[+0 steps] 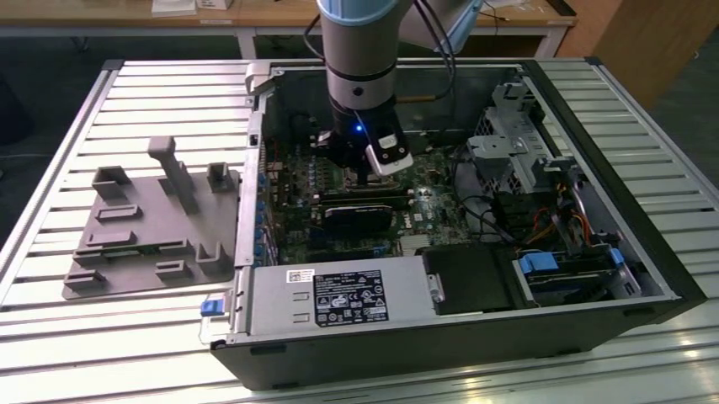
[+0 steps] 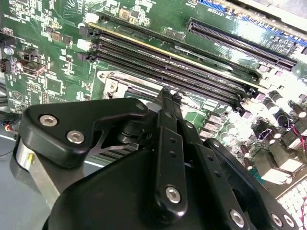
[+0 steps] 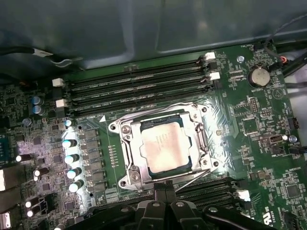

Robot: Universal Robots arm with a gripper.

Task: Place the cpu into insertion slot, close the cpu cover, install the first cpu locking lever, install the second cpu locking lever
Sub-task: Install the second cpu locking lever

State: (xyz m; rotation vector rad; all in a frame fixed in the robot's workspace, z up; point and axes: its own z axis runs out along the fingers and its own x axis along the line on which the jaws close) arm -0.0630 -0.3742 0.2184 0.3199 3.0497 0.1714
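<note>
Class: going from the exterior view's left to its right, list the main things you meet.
Grey fixture plate → robot arm reaching into the open computer case → blue-tabbed drive bay.

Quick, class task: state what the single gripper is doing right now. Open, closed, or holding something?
Gripper: fingers closed together, holding nothing visible; it sits just above the cpu cover, which is down over the cpu.

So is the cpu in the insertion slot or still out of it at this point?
In. In the first wrist view the cpu lies flat inside the insertion slot, its silver-grey top framed by the cpu cover.
</note>
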